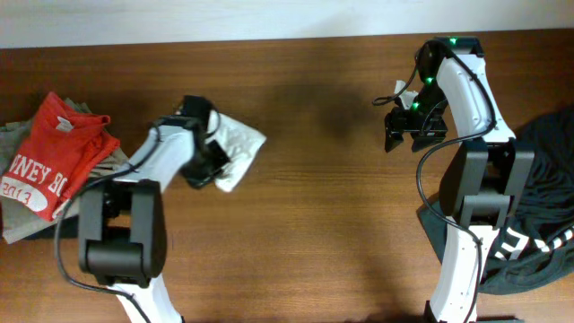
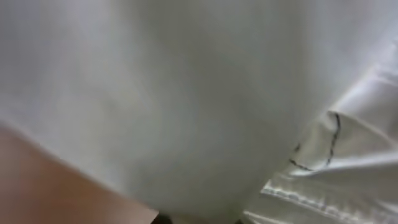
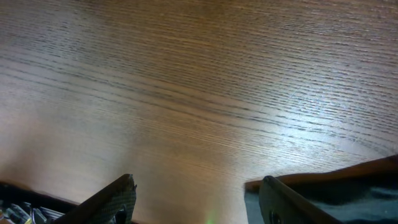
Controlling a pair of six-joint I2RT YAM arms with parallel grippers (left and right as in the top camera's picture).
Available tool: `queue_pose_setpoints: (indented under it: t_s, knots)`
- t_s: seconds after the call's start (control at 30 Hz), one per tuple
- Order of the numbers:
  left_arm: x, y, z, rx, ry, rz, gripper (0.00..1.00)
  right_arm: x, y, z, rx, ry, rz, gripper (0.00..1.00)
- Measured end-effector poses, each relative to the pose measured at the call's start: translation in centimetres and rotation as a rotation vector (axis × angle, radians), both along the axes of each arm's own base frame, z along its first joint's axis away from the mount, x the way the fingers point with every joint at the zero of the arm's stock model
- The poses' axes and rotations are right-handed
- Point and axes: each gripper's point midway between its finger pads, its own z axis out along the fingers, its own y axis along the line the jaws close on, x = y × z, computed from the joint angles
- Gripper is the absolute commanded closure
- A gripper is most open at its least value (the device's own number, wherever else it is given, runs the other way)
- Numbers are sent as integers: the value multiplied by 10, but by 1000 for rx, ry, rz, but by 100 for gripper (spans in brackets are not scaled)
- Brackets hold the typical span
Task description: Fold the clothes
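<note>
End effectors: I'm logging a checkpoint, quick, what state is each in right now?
Left end effector: at the white cloth; grip cannot be told.
Right end effector: open, holding nothing.

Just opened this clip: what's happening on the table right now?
The left gripper is down on a compact white garment left of the table's middle. Its wrist camera sees mostly white fabric, so the grip can't be confirmed. The right gripper hangs open and empty over bare wood. A red shirt tops a stack at the left edge, and dark clothes lie heaped at the right.
</note>
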Motion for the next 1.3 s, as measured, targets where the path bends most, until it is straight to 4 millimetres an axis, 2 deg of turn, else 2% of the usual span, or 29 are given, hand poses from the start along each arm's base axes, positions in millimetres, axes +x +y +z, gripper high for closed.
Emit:
queue_pose_setpoints:
  t_s: [0.03,0.07,0.1,0.17,0.2,0.23,0.27,0.3,0.33,0.47,0.5,0.53,0.57,0.6,0.63,0.7,0.73,0.8,0.83,0.9,0.93,1.0,1.03,1.1,1.17,1.23,1.3]
  knots:
    - [-4,21,0,20,23,18,52,0,0,0,0,0,0,32]
    - [-10,62,0,44,47,63,29,0,0,0,0,0,0,32]
    - [-11,77,0,23,46,68,27,0,0,0,0,0,0,33]
    - [-20,94,-1,-23,63,66,29,0,0,0,0,0,0,32]
    - [-20,98,-2,-57,56,64,40,0,0,0,0,0,0,32]
    - [-20,98,-2,-70,51,56,56,0,0,0,0,0,0,32]
    - [-18,96,-2,-83,43,43,66,0,0,0,0,0,0,32]
    - [-15,92,-1,-101,30,25,90,0,0,0,0,0,-1,33]
    - [-11,85,-1,-108,12,-6,100,0,0,0,0,-1,0,33]
    - [6,44,0,-93,-54,-169,99,1,0,0,0,-3,-1,32]
    - [7,26,0,-87,-62,-245,100,1,0,0,0,-5,0,33]
    - [2,-12,0,-89,-62,-396,100,2,0,0,0,-7,0,33]
    - [-11,-46,1,-105,-44,-521,95,2,0,0,0,-7,0,32]
    - [-22,-53,1,-102,-5,-565,82,2,0,0,0,-7,0,32]
    - [-43,-64,2,-103,62,-633,67,2,0,0,0,-7,0,32]
    - [-72,-86,1,-102,138,-753,58,2,0,-1,0,-9,0,32]
    - [-78,-86,-1,-86,156,-784,57,3,0,-1,0,-11,0,32]
    - [-78,-68,0,-47,185,-768,57,3,0,-1,0,-11,0,32]
    - [-72,-51,1,-6,193,-740,56,3,0,-1,0,-11,0,32]
    - [-52,-35,11,34,137,-700,34,3,0,-1,0,-11,0,32]
    - [-37,-28,26,51,69,-664,24,3,0,-1,0,-11,0,32]
    - [-22,-18,56,68,-35,-615,21,3,0,-1,0,-14,0,32]
    - [-18,-16,63,73,-60,-609,21,3,0,-1,0,-15,0,32]
    - [-13,-17,65,58,-87,-609,21,3,0,-1,0,-15,0,32]
    - [2,-18,68,4,-157,-592,19,3,0,-1,0,-15,0,32]
    - [18,-12,72,-33,-227,-549,19,4,0,-1,0,-16,0,32]
    - [23,-8,70,-71,-238,-513,19,3,0,-1,0,-15,0,32]
